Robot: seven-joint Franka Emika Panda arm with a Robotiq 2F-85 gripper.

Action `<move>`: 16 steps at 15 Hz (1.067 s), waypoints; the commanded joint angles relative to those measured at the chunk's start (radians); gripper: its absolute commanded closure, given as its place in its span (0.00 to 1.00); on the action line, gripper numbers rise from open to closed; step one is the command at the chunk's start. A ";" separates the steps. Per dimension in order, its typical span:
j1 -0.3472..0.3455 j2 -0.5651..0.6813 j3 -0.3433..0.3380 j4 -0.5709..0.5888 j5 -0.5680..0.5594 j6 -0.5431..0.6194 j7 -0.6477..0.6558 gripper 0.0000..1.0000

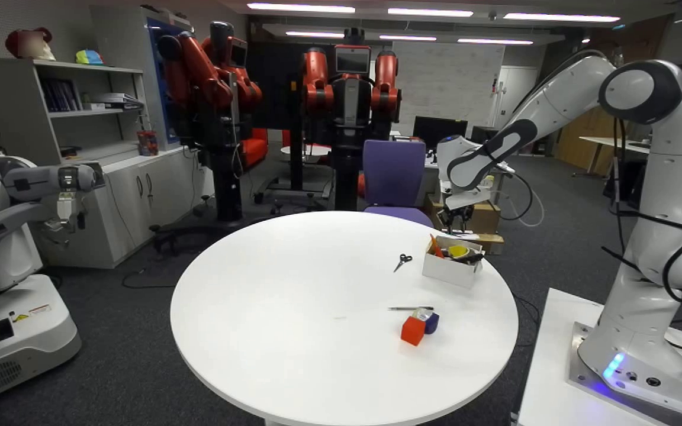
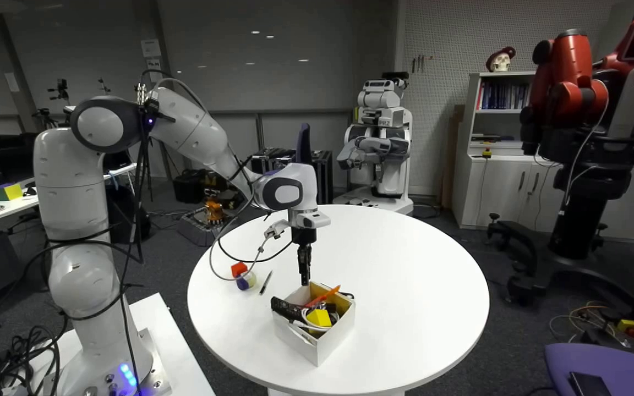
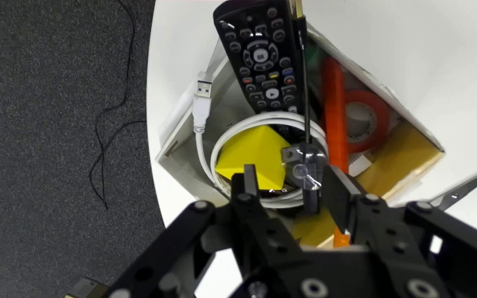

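My gripper (image 3: pixel 291 168) hangs over a white cardboard box (image 2: pixel 332 342), jaws apart. Beneath it, between the fingers in the wrist view, lies a thin black rod (image 3: pixel 306 91) with a clear plastic round piece (image 3: pixel 304 167). No contact with the finger pads shows. Around it in the box are a yellow block (image 3: pixel 255 151), a coiled white USB cable (image 3: pixel 200 108), a black remote (image 3: pixel 263 66), an orange-red bar (image 3: pixel 334 103) and a red tape roll (image 3: pixel 381 120). In both exterior views the gripper (image 1: pixel 455 226) (image 2: pixel 304 278) points down; the box's lower contents are hidden.
Scissors (image 1: pixel 403 260) lie beside the box on the round white table (image 1: pixel 293 296). A pen (image 1: pixel 410 308), a red cube (image 1: pixel 413 330) and a blue-and-clear object (image 1: pixel 431 323) rest nearer the arm's base. A purple chair (image 1: pixel 394 174) stands behind the table.
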 commanded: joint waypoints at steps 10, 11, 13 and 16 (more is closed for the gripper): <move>0.076 -0.005 0.242 -0.053 0.345 0.071 -0.501 0.00; 0.084 0.025 0.259 -0.042 0.356 0.078 -0.543 0.00; 0.092 0.091 0.286 -0.019 0.372 0.101 -0.635 0.00; 0.079 0.193 0.318 0.031 0.368 0.114 -0.793 0.00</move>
